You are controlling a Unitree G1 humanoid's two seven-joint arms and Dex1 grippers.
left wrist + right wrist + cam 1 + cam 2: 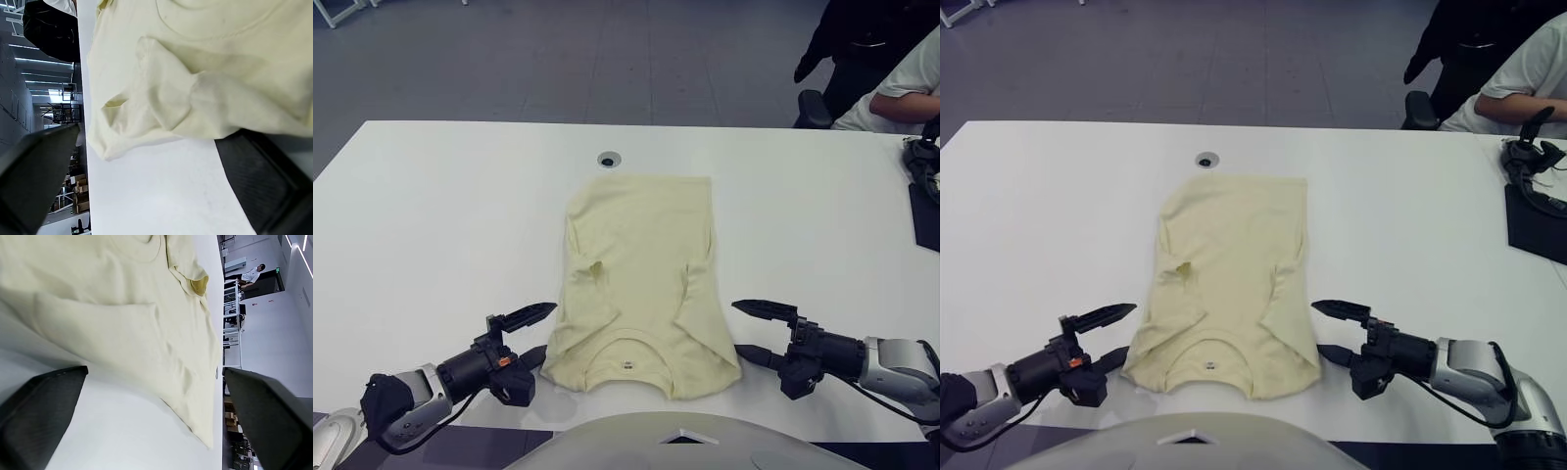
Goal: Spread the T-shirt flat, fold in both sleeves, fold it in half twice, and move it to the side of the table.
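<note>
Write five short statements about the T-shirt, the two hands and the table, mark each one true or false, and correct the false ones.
1. Both sleeves of the T-shirt are folded in over its body. True.
2. The collar points to the far side of the table. False: the collar end lies nearest the robot.
3. The left hand is shut on the shirt. False: it is open beside the shirt's near left corner and grips nothing.
4. The right hand is open beside the shirt's near right corner. True.
5. A small round port sits in the table just past the shirt's far edge. True.
</note>
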